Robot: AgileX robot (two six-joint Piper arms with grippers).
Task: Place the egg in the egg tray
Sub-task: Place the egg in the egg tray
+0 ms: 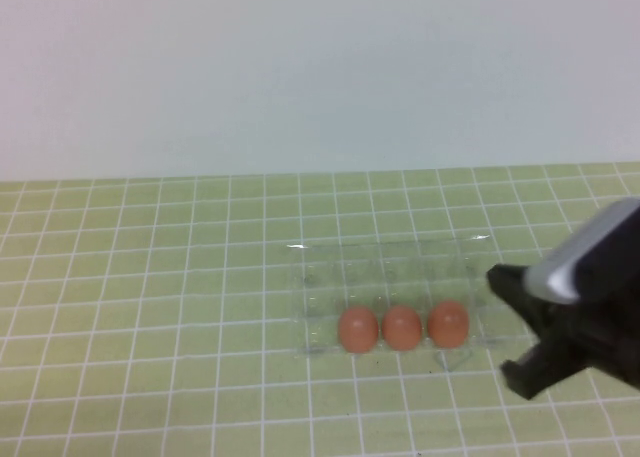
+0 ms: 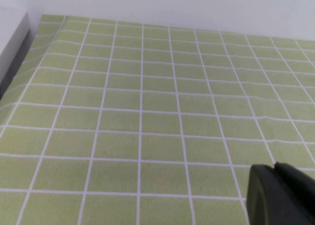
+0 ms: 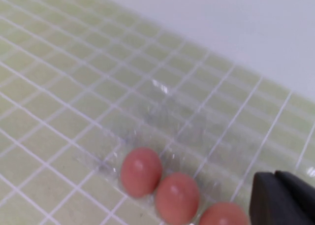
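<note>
The clear egg tray [image 1: 385,262] lies on the green grid cloth at the table's middle. Three alike orange-brown eggs sit in its near row: left [image 1: 358,329], middle [image 1: 402,327] and right [image 1: 448,323]. My right gripper [image 1: 510,327] is open and empty, just right of the tray and apart from the right egg. In the right wrist view the tray [image 3: 162,112] and the eggs [image 3: 141,171] [image 3: 177,197] [image 3: 224,216] lie beside one dark finger [image 3: 283,200]. My left gripper [image 2: 283,195] shows only in the left wrist view, over bare cloth, holding nothing visible.
The green grid cloth [image 1: 150,307] covers the table up to a plain white wall [image 1: 300,67] at the back. The tray's far rows of cups hold nothing. A grey-white edge [image 2: 12,43] borders the cloth in the left wrist view.
</note>
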